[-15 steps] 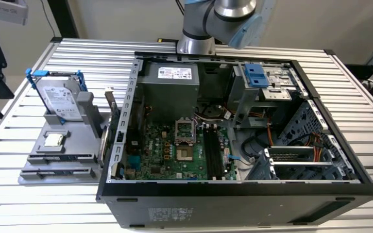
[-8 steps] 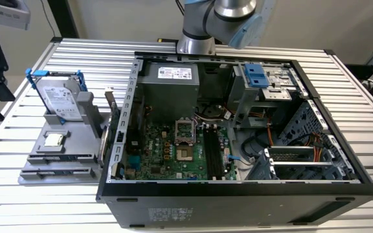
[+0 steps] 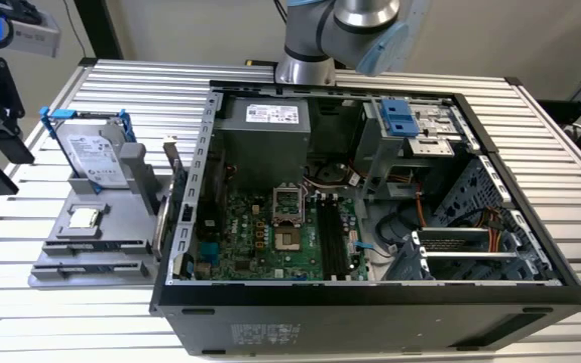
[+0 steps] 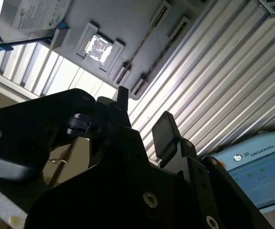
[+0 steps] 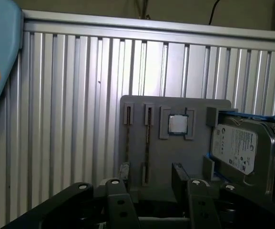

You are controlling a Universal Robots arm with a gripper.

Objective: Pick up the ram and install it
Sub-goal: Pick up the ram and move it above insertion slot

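The pincer (image 5: 147,175) is wide and empty. The ram (image 5: 147,143) stands edgewise in the gray holder's (image 5: 199,114) slot, apart from it, in line with its finger gap

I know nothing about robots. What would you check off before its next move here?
1. The fingers are open and empty: ok.
2. The ram stands on edge in the holder: ok.
3. The fingers are lined up with the ram: cannot tell.
4. The black slots on the motherboard look free: ok.
5. The case is open: ok.
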